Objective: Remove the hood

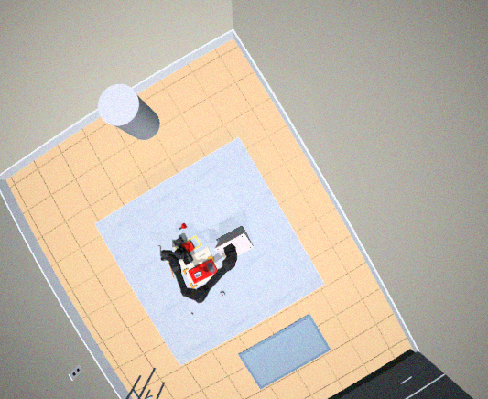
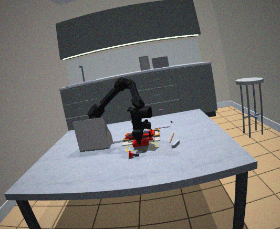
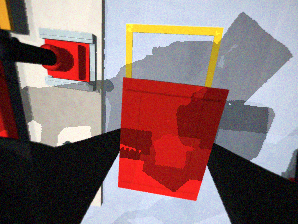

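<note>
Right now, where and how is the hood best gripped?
Probably at mid-length on its two long side edges, coming from above. The hood is a flat panel, narrower across than long, and the gripper spans that width.
</note>
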